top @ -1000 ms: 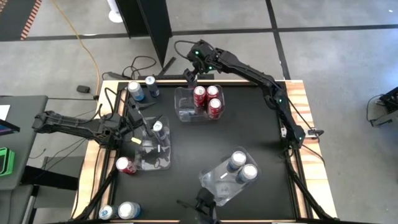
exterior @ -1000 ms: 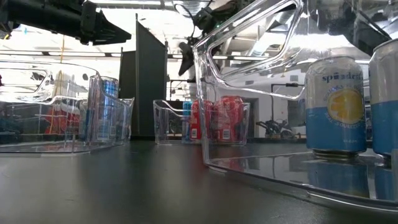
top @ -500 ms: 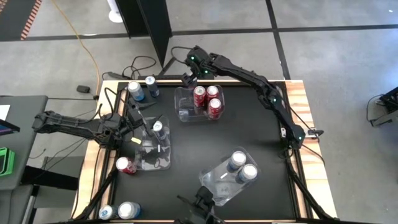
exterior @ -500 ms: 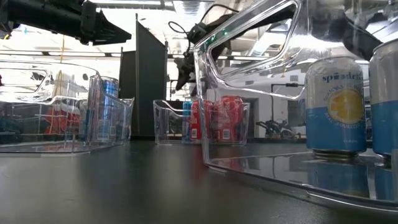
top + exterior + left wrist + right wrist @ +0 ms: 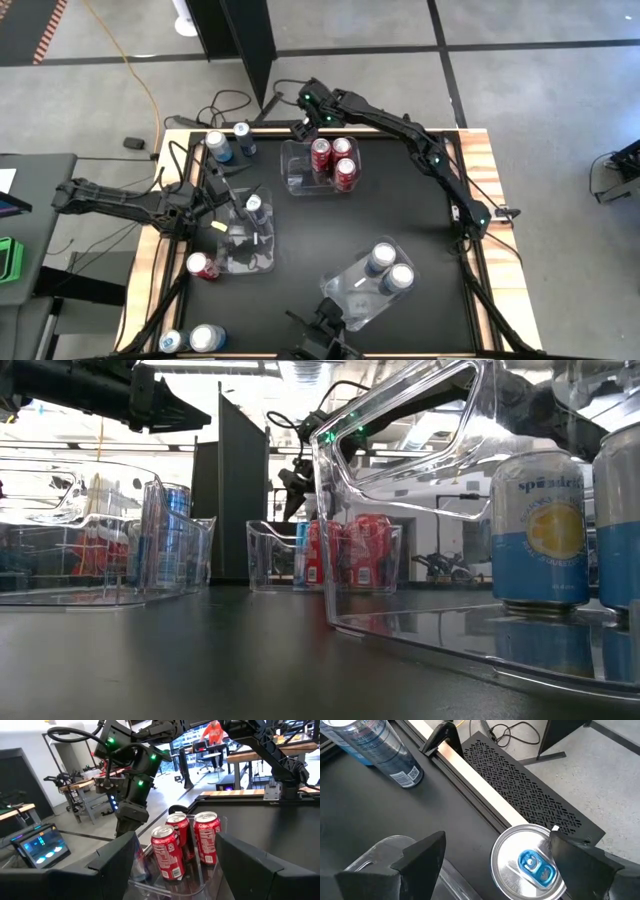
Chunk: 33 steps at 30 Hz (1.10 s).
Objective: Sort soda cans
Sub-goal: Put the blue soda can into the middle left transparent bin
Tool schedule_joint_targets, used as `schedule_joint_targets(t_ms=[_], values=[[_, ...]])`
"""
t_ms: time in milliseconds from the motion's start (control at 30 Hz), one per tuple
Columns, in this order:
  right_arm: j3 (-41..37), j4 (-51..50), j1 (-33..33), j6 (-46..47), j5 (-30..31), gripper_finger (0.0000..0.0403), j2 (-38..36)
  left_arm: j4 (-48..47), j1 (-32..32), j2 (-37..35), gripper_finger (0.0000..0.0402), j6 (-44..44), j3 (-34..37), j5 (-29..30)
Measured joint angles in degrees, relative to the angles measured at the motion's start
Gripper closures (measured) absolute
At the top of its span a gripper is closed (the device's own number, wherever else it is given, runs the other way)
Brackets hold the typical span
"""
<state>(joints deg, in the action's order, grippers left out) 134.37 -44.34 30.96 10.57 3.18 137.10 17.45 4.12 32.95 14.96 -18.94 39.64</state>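
I hold right claw [image 5: 490, 865] wide, dark blue can [image 5: 529, 862] standing directly beneath, in bin with red cans [image 5: 335, 160]. Judged rigid, slick, thin-walled: grip mid-body. Left claw [image 5: 175, 870] open, idle.

The black-topped table [image 5: 400, 220] carries three clear plastic bins, at twelve [image 5: 300, 172], nine [image 5: 245, 240] and six o'clock [image 5: 355, 290], with loose soda cans at eleven [image 5: 219, 147], eight [image 5: 201, 265] and seven [image 5: 207, 338].

Red cans [image 5: 334, 160]; light-blue cans [image 5: 388, 268], yellow print; black tabletop [image 5: 400, 210]; clear bins [image 5: 300, 175].
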Motion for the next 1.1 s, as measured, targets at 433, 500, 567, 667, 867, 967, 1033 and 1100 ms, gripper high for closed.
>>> schedule_joint_targets(t_ms=[433, 500, 567, 667, 867, 967, 1033, 1100], values=[[0.0, -0.1, -1.4, -0.6, 0.0, 0.0030, 0.0, 0.0, 0.0, 0.0, 0.0132, 0.0, 0.0, 0.0], [0.0, -0.1, -1.6, -0.8, 0.0, 0.0030, 0.0, 0.0, 0.0, 0.0, 0.0132, 0.0, 0.0, 0.0], [0.0, -0.1, -1.8, -1.4, 0.0, 0.0030, 0.0, 0.0, 0.0, 0.0, 0.0132, 0.0, 0.0, 0.0], [0.6, 0.0, -2.1, -1.7, -0.1, 0.0030, 0.1, 0.0, 0.0, 0.0, 0.0132, 0.1, 0.0, 0.0], [0.6, 1.4, -2.8, -3.1, 1.2, 0.0030, -0.9, -0.1, 0.0, 0.0, 0.0132, 0.1, 0.0, 0.0], [0.7, 1.8, -2.9, -3.5, 2.3, 0.0030, -1.5, -0.1, 0.0, 0.0, 0.0132, 0.2, 0.0, 0.0], [0.7, 1.0, -2.7, -3.6, 3.7, 0.0030, -1.7, -0.1, 0.0, 0.0, 0.0132, 0.2, 0.0, 0.0], [0.7, 1.0, -2.3, -3.5, 5.0, 0.0030, -1.8, -0.1, 0.0, 0.0, 0.0132, 0.2, 0.0, 0.0]])
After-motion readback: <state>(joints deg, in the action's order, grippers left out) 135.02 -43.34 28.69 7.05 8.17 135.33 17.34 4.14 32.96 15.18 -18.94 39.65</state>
